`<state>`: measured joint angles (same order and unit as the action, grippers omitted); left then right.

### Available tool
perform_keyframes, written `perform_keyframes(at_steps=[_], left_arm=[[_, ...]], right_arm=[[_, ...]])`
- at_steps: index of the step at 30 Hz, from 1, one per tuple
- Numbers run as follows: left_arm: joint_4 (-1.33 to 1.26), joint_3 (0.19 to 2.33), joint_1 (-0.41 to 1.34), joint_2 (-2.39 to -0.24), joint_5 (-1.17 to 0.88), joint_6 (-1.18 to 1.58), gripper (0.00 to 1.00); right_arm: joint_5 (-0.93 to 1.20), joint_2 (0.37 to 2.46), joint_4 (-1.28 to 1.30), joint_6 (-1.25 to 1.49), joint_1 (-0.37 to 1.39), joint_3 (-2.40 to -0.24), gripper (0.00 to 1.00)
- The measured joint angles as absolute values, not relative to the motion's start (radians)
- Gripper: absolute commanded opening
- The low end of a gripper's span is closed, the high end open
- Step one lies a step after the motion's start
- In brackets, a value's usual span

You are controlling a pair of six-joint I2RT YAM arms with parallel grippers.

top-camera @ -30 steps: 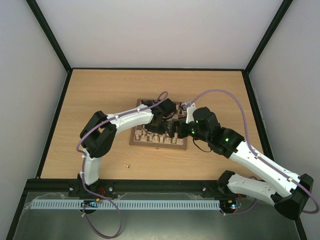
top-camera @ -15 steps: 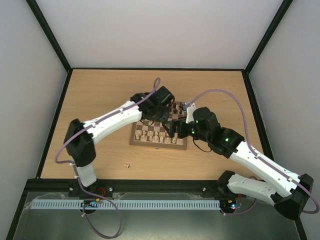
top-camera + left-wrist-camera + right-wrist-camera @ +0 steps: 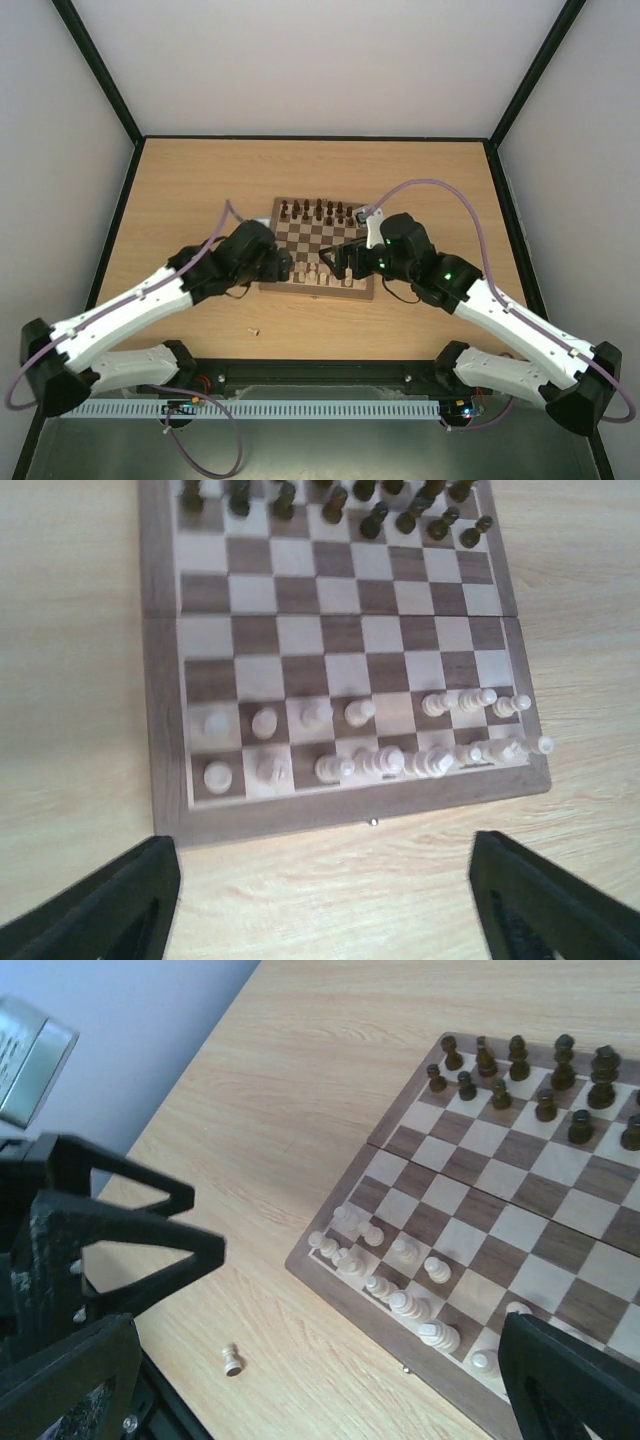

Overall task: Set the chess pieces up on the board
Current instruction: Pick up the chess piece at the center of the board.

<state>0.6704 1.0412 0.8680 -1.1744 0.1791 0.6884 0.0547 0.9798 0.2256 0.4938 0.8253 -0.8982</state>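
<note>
Beige stray piece (image 3: 253, 329) lay seven o'clock off my left gripper (image 3: 285, 266), nearer than right gripper (image 3: 338, 262); both spread wide, empty.

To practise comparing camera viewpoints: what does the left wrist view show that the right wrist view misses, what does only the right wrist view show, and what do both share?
Only the left wrist view: the whole near edge of the board with both near corners, framed by the open left end effector. Only the right wrist view: a stray pale piece on the table, off the board. Both: the pale chess pieces on the near rows and the dark pieces on the far rows.
</note>
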Motion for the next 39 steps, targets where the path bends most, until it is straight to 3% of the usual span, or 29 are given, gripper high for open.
perform_keyframes(at_steps=[1,2,13,17,22,29,39], left_arm=[[0.664,0.992,0.872,-1.126,0.178,0.704,0.98],[0.663,0.954,0.877,-1.083,0.179,0.719,0.99],[0.671,0.87,0.951,-0.657,0.211,0.834,0.99],[0.699,0.908,0.951,-0.603,0.208,0.828,0.99],[0.713,0.935,0.951,-0.495,0.173,0.799,0.99],[0.715,1.008,0.951,-0.399,0.097,0.764,0.99],[0.719,1.015,0.951,-0.324,0.038,0.75,0.99]], right_arm=[[0.067,0.984,0.225,0.492,0.825,-0.898,0.99],[0.078,0.992,0.224,0.489,0.825,-0.899,0.99],[0.208,1.347,0.231,0.451,0.952,-0.962,0.75],[0.196,1.515,0.271,0.426,1.069,-1.09,0.69],[0.157,1.723,0.347,0.385,1.185,-1.306,0.54],[0.083,1.953,0.467,0.358,1.256,-1.497,0.52],[0.015,2.149,0.597,0.309,1.277,-1.711,0.41]])
